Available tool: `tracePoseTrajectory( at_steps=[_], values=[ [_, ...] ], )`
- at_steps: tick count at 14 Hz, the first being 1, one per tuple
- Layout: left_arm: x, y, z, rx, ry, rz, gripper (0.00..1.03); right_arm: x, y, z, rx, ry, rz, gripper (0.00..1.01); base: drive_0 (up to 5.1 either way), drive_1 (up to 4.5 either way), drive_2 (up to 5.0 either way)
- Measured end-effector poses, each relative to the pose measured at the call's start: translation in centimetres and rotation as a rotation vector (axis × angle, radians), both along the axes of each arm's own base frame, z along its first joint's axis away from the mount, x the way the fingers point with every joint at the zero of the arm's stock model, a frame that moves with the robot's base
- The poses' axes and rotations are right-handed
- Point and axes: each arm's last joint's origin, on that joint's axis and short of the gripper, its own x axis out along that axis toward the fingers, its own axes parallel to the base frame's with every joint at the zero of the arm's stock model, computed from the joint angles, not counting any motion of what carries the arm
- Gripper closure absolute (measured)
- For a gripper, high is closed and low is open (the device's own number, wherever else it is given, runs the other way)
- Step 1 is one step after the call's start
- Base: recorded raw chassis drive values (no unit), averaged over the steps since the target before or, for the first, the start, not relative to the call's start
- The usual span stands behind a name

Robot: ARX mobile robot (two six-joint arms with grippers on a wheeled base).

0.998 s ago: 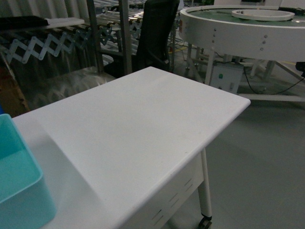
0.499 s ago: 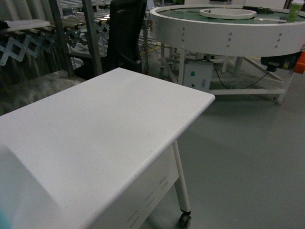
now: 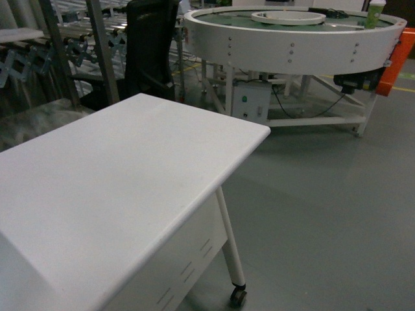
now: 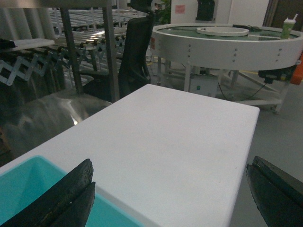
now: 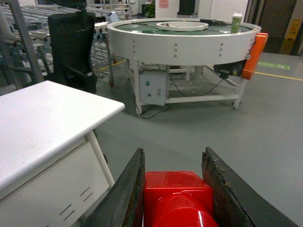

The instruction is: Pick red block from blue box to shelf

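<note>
With our right gripper (image 5: 174, 189) clamped on the red block (image 5: 176, 198) and the left gripper (image 4: 170, 189) spread empty beside the blue box (image 4: 28, 189), we judge only shelving remains.

Round conveyor (image 3: 295, 32) behind table (image 3: 117, 175), chair (image 3: 150, 45) left

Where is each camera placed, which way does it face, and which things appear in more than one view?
Head: high on the robot, slanting down over the white table; no robot part shows.
Left wrist: behind the open left pincer, facing across the table, the blue box below.
Right wrist: behind the right pincer, which grips the red block, facing the floor.
Shared: all three show the table, the round conveyor and the black chair.
</note>
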Motion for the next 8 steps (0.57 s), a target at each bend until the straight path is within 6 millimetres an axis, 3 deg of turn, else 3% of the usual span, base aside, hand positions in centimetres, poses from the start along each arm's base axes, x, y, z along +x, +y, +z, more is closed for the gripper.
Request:
tracePoseTrajectory(
  at_steps=[8],
  values=[
    [0.0, 0.0, 0.0, 0.0, 0.0, 0.0, 0.05, 0.0, 0.0, 0.0, 0.0, 0.0, 0.0, 0.72, -1.5, -1.54, -1.5]
  ],
)
